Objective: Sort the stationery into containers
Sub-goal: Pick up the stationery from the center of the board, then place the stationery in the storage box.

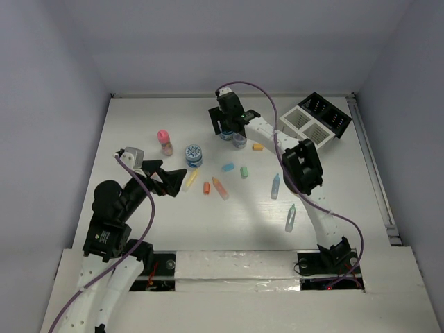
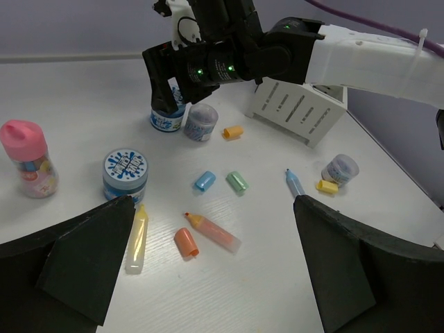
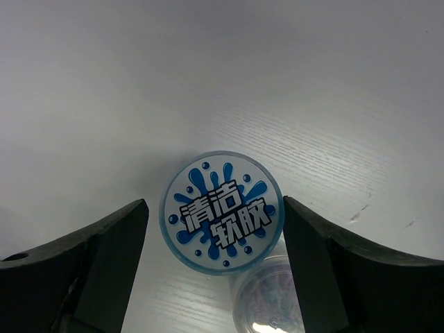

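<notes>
Step in hand: right gripper (image 3: 215, 229) straddles blue-patterned pot (image 3: 222, 213) at table's far side, jaws apart either side of lid, no contact yet, nothing held. Next, likely: close squarely on round wall, lift straight, clear small grey cup (image 3: 272, 298) touching pot's near side, carry to white slatted box (image 1: 305, 123) just right.

Left gripper (image 2: 215, 243) spread wide, empty, above scattered sticks.

Pot: rigid cylinder, glossy printed lid. Cup: translucent. Table: matte white.
</notes>
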You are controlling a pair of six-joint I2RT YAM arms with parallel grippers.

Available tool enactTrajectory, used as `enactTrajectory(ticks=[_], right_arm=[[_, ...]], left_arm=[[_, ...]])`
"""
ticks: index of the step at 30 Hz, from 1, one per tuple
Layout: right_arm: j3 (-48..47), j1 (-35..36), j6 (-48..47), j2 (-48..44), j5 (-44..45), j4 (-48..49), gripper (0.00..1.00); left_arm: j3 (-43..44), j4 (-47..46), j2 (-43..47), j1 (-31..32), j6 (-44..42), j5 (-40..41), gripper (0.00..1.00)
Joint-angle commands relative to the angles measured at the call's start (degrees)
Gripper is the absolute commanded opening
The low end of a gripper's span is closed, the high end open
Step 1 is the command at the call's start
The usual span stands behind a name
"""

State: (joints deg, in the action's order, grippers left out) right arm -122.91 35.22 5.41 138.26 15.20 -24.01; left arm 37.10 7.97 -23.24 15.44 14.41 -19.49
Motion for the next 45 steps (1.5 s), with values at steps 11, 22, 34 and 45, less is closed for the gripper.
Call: enactTrajectory(ticks=[11, 22, 34, 45], right_arm=[[4.69, -0.15, 1.89, -8.32, 0.00, 13.97, 0.38], [19.27, -13.50, 4.60, -31.97, 4.05, 17.51, 0.36], [27.20, -26.16, 0.13, -38.68, 13.63, 15.40, 0.36], [24.66, -31.79, -1.01, -32.88, 8.97, 15.49, 0.35]], left_arm=[[0.60, -3.31, -0.57, 0.38, -0.44, -0.64, 0.99], [0.60, -3.75, 0.22, 0.38, -0.53, -1.61, 0.99], [0.34, -3.92, 0.39, 0.38, -0.35, -2.66, 0.99], [0.25, -3.92, 0.39, 0.91, -0.35, -2.93, 0.99]])
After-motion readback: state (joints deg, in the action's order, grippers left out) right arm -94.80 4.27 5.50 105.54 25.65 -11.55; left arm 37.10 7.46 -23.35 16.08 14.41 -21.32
